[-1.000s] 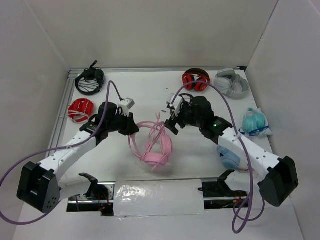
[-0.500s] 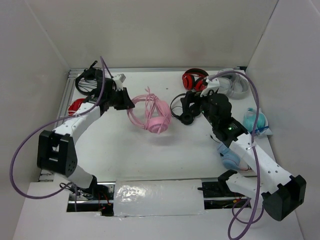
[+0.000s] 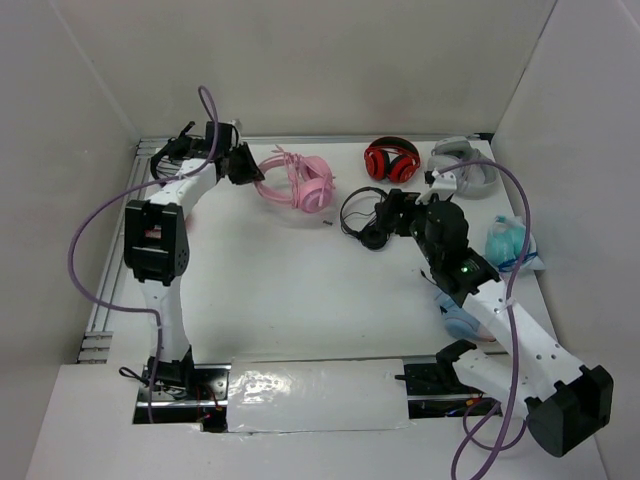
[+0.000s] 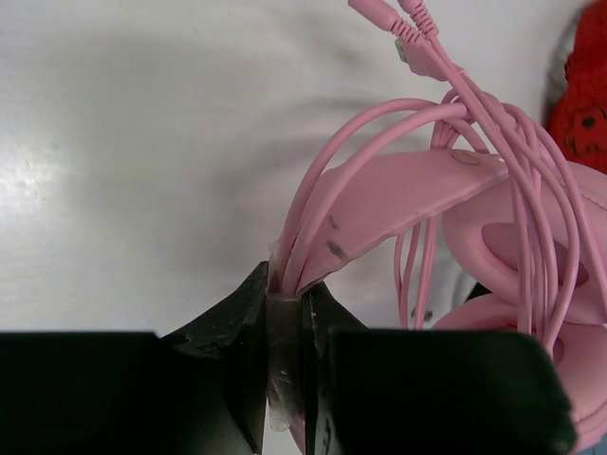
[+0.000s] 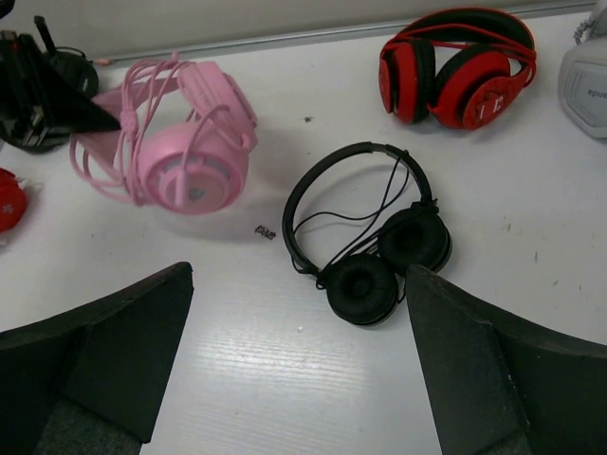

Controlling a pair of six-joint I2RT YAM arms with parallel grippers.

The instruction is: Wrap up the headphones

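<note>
the left gripper [image 4: 285,313] is pinching the thin double-wire headband of the large light-pink cushioned headphones [image 3: 300,180], likely to steady the set while its long pink cable [image 4: 429,57] lies looped over band and cup. the headphones are at about 11 o'clock on the white table [image 3: 300,290], near the rear rail. the right gripper [image 5: 299,280] hangs spread and empty over the thin black wired headphones [image 5: 365,237], probably free to guide loose cable. at 3 o'clock a clear plastic bag [image 3: 512,245] seems to hold a teal headset.
</note>
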